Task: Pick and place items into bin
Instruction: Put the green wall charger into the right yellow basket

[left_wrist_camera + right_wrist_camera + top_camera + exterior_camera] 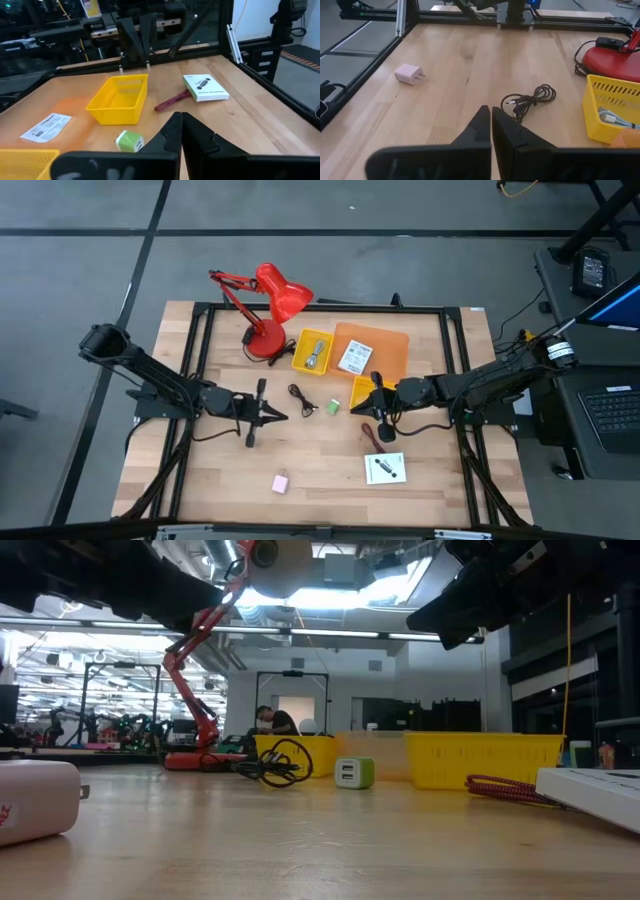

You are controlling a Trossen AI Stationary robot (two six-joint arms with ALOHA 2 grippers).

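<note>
Wooden table point(200, 480) holds loose things: cable point(301, 398), green block point(331, 408), pink block point(280, 483), card point(385, 469). Both grippers, left point(280, 416) and right point(357, 411), hang pinched tight with nothing in them, so nothing is picked yet.

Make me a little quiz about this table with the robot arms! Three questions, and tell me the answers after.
1. True or false: the pink block lies inside a yellow basket.
2. Which thing lies closest to the left gripper? A) the black cable B) the red lamp C) the white card by the table's near edge
3. Fill in the gap: the jaws of the right gripper are ____.

Key: 1 false. 2 A. 3 shut.
</note>
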